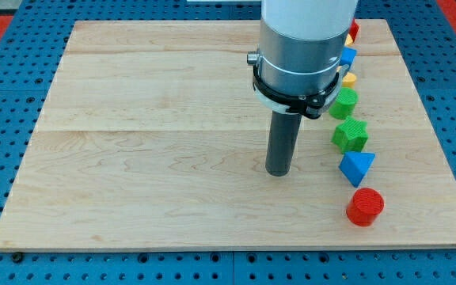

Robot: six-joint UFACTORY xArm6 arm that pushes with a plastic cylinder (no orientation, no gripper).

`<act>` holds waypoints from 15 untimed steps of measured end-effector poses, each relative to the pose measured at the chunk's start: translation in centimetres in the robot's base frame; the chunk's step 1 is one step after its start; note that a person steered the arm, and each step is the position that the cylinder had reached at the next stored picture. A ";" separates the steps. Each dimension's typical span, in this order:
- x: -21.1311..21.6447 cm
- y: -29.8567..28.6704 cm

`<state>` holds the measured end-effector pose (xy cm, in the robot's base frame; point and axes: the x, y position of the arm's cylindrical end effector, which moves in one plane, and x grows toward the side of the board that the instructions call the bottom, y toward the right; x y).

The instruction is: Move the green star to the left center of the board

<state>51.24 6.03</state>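
Note:
The green star (350, 134) lies near the right edge of the wooden board (149, 158), in a column of blocks. My tip (279, 172) rests on the board to the left of the star and slightly lower in the view, apart from it and touching no block. A second green block (343, 103), rounder in outline, sits just above the star. A blue triangular block (357, 167) sits just below it.
A red cylinder (365, 207) ends the column at the bottom. Above the green blocks are a yellow block (349, 78), a blue block (347, 56), another yellow block (347, 39) and a red block (353, 30), partly hidden by the arm (303, 47).

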 end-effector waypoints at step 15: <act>-9.6 0.1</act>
<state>41.63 6.17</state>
